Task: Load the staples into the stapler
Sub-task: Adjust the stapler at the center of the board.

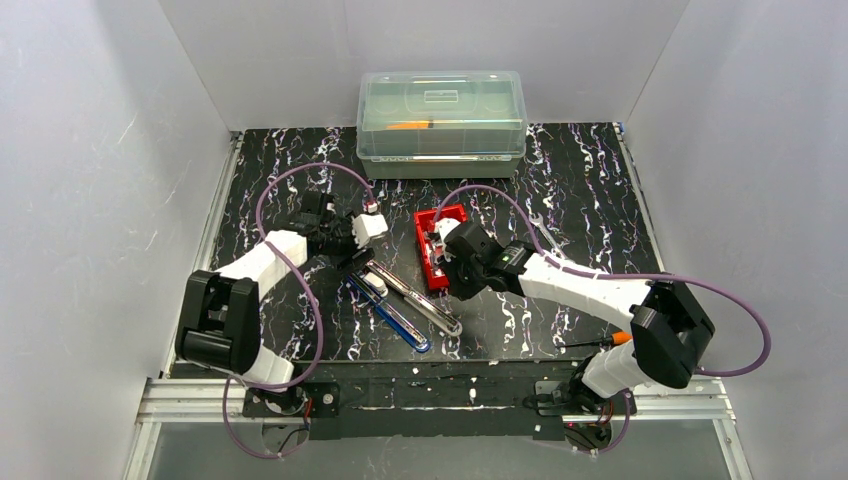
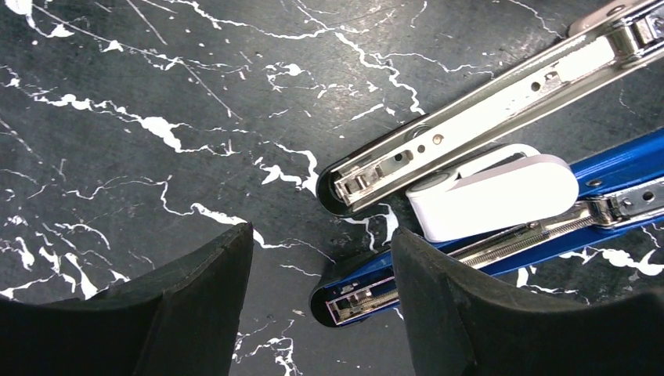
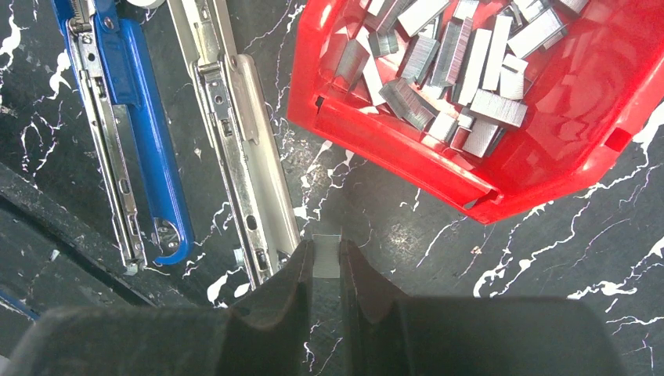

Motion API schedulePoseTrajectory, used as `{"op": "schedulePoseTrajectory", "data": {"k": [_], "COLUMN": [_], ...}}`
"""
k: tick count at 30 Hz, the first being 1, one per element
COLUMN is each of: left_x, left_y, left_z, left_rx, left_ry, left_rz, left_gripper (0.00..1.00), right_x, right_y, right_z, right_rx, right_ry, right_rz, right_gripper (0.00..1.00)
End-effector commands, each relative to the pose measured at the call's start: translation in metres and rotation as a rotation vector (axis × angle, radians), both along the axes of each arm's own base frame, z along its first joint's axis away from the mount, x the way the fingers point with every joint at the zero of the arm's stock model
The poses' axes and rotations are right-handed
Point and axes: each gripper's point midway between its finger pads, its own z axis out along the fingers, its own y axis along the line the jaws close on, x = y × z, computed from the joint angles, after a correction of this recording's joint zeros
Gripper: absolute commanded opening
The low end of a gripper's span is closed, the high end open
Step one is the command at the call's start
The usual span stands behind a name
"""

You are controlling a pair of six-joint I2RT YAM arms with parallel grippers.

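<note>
While the right end effector [image 3: 326,251] pinches one staple strip [image 3: 326,260] beside the opened stapler [image 3: 247,164], we note other staples [image 3: 438,63] heaped in red bin [image 3: 407,153], left end effector [image 2: 321,235] agape over stapler's tip.

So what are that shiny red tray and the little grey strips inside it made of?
The shiny red tray looks like moulded plastic: glossy, smooth, with soft highlights. The small silvery-grey staple strips look like bare metal: finely ribbed, with a dull sheen. One sits pinched in the right gripper.
</note>
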Motion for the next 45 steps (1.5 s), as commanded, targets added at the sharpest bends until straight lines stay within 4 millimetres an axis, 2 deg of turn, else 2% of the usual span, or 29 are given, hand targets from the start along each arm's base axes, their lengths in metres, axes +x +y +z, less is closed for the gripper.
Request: {"op": "schedulePoseTrajectory", "data": {"k": [1, 4, 10, 15, 20, 23, 26, 33, 45], "left_x": [-0.006, -0.003, 0.025, 0.055, 0.072, 0.069, 0.058, 0.034, 0.030], "left_y": [-0.008, -0.008, -0.014, -0.019, -0.027, -0.033, -0.035, -0.023, -0.014], "left_z": [0.005, -0.002, -0.008, 0.000, 0.007, 0.010, 0.013, 0.016, 0.012], "left_rx": [-0.039, -0.036, -0.039, -0.045, -0.069, -0.091, -0.118, -0.134, -0.092], "left_ry": [0.031, 0.038, 0.003, -0.056, -0.068, -0.056, -0.004, 0.101, 0.129], "left_rz": [-0.056, -0.056, -0.036, -0.023, -0.016, -0.011, 0.025, 0.184, 0.238], "left_gripper": [0.64, 0.64, 0.64, 0.64, 0.64, 0.64, 0.67, 0.77, 0.81], "right_x": [0.006, 0.005, 0.006, 0.003, 0.001, 0.001, -0.005, -0.019, -0.025], "right_y": [0.010, 0.010, 0.010, 0.010, 0.013, 0.016, 0.021, 0.029, 0.031], "right_z": [0.019, 0.018, 0.020, 0.023, 0.021, 0.017, 0.013, 0.014, 0.005], "right_rx": [0.066, 0.074, 0.090, 0.121, 0.132, 0.137, 0.159, 0.141, 0.146], "right_ry": [-0.057, -0.057, -0.071, -0.080, -0.071, -0.059, -0.028, -0.105, -0.135], "right_rz": [0.015, 0.018, 0.015, 0.015, 0.026, 0.027, 0.035, 0.084, 0.092], "right_gripper": [0.20, 0.20, 0.20, 0.21, 0.21, 0.21, 0.19, 0.19, 0.18]}}
